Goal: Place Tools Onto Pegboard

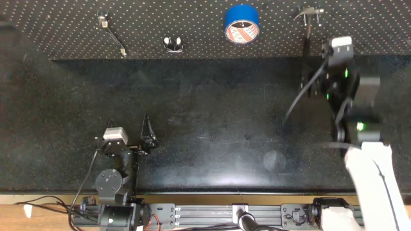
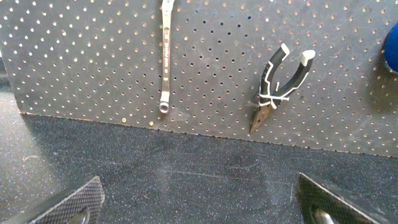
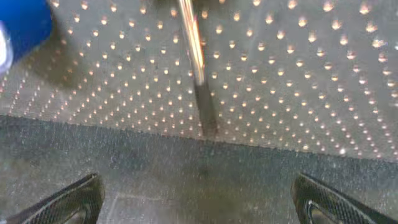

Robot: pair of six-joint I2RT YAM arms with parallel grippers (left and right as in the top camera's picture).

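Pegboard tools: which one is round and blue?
The roll of tape. It is a blue ring hanging between the pliers and the hammer; the wrench, pliers and hammer are long, thin and not blue.

Even light; faint sheen on dark mat (image 1: pixel 212 115); soft shadows on pegboard (image 1: pixel 192 25); right wrist view blurred.

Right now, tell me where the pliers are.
In the top view the pliers hang on the pegboard, left of centre, between the wrench and the blue tape roll.
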